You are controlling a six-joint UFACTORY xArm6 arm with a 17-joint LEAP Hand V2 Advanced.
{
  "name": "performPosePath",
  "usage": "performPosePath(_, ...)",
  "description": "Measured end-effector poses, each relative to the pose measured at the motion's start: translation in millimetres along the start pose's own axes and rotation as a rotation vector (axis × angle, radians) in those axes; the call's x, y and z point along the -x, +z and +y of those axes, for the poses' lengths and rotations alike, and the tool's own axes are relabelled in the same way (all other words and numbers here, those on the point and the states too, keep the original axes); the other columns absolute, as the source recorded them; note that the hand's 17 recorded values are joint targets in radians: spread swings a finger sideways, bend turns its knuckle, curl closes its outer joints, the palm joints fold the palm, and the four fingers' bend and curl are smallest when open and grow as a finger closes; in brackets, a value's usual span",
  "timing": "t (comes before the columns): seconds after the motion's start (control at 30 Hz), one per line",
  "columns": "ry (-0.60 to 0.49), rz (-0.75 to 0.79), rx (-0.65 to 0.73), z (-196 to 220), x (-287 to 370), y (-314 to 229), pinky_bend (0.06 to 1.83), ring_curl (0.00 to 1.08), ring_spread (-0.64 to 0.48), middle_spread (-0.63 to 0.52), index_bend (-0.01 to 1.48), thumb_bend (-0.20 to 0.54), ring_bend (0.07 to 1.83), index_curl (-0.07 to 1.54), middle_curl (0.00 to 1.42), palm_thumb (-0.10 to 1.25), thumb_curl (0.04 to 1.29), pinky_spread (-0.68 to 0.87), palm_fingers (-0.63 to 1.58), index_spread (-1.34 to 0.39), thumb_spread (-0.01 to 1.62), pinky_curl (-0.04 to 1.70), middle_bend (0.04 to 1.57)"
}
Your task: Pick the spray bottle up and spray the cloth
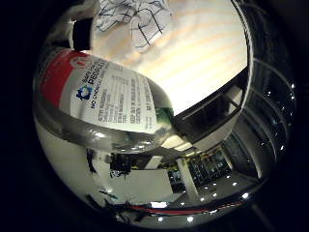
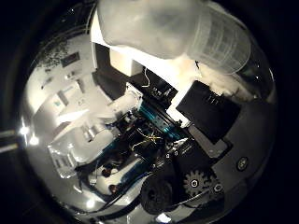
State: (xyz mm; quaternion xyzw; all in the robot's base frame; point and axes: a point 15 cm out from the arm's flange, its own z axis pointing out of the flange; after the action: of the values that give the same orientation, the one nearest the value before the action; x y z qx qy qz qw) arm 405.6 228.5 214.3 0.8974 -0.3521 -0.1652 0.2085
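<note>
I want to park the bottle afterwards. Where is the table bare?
The pale table is bare from beside the checked cloth across to its dark edge. The end where the cloth lies bunched is crowded. The spray bottle sits close against the hand.

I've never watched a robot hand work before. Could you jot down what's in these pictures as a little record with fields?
Held object: spray bottle, close against the palm, with a red and white label
Hand: the hand has fingers curled round the bottle
Cloth: checked cloth, crumpled on the table
Surface: light wooden table
Bottle and cloth: apart; the bottle is lifted off the table
Spraying: cannot tell
</note>
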Motion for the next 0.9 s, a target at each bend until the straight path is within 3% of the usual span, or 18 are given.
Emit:
performPosePath(0.4,0.009,0.064,-0.004,-24,-14,16,1.05,0.58,-0.16,-0.09,1.09,-0.023,1.49,0.79,0.59,0.97,0.87,-0.21,1.19,-0.22,0.63,1.19,1.37)
performPosePath(0.53,-0.003,0.061,-0.105,-24,-7,-13,1.05,0.58,-0.16,-0.09,1.09,-0.023,1.49,0.79,0.59,0.97,0.87,-0.21,1.19,-0.22,0.63,1.19,1.37)
performPosePath(0.9,-0.177,-0.342,-0.459,-61,111,-92,1.05,0.58,-0.16,-0.09,1.08,-0.022,1.49,0.79,0.59,0.97,0.87,-0.21,1.19,-0.22,0.62,1.2,1.36)
